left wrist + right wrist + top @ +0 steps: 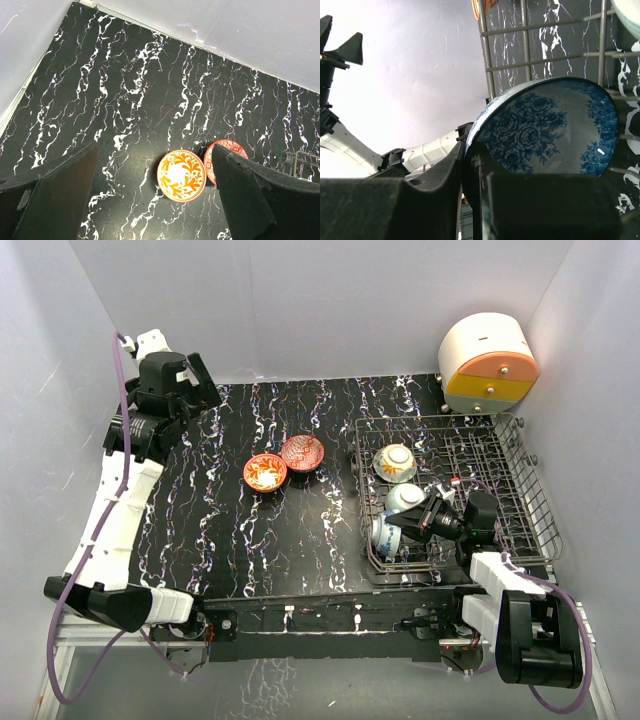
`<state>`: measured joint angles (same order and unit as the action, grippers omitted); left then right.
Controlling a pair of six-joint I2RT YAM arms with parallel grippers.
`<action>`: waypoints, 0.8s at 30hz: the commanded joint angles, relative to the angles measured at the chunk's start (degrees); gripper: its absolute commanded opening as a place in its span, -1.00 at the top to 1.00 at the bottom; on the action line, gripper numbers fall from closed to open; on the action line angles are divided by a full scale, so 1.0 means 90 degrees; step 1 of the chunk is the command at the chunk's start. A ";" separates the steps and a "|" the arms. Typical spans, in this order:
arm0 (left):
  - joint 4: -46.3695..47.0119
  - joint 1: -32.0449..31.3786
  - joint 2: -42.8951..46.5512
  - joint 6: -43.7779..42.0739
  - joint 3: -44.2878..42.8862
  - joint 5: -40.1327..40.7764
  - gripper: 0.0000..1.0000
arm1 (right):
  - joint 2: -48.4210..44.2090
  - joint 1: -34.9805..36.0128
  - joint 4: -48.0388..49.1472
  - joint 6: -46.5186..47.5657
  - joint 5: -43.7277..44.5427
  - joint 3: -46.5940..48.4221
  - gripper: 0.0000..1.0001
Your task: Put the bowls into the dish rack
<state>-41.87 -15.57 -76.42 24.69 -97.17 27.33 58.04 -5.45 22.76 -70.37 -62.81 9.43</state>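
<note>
Nearest the bases, the right gripper (470,167) reaches into the front left corner of the dish rack (536,502), its jaws pinched narrowly onto the rim of the blue patterned bowl (545,130). One finger lies inside the rim and one outside, a grip that lets the bowl stand on edge between the wires rather than lie flat. It looks seated or nearly so, which I judge to be the placing step. Just behind it in the rack the pale teal bowl (405,497) lies upside down, and beyond that sits the cream bowl with the orange flower (396,462) (three of five in the rack, then). To the left on the tabletop (250,550), well apart from the rack, the orange-red bowl (265,472) and the red-pink bowl (302,452) rest upright and touching. Those two remain to be loaded. Farthest back, the left gripper (154,150) hangs high above the far left corner, its jaws spread wide with nothing between them, looking down on those two bowls. That is probably a ready post for the next pick.
</note>
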 commanded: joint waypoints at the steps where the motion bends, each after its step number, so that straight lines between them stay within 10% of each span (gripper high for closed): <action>1: 0.0159 -0.0018 0.0021 -0.0097 -0.0259 -0.0121 -0.86 | 0.0353 -0.0117 0.1378 -0.0678 -0.0379 -0.0148 0.81; 6: 0.0220 -0.0021 -0.0001 -0.0080 -0.0217 -0.0104 -0.86 | 0.0956 -0.0441 0.1532 -0.0493 -0.0612 -0.0244 0.81; 24: 0.0334 -0.0019 -0.0034 -0.0038 -0.0010 -0.0044 -0.86 | 0.1951 -0.1816 -0.4379 0.4887 0.0010 0.1924 0.25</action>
<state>-39.70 -15.57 -77.30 24.64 -97.17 26.55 75.83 -21.41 -6.00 -38.17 -66.63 22.90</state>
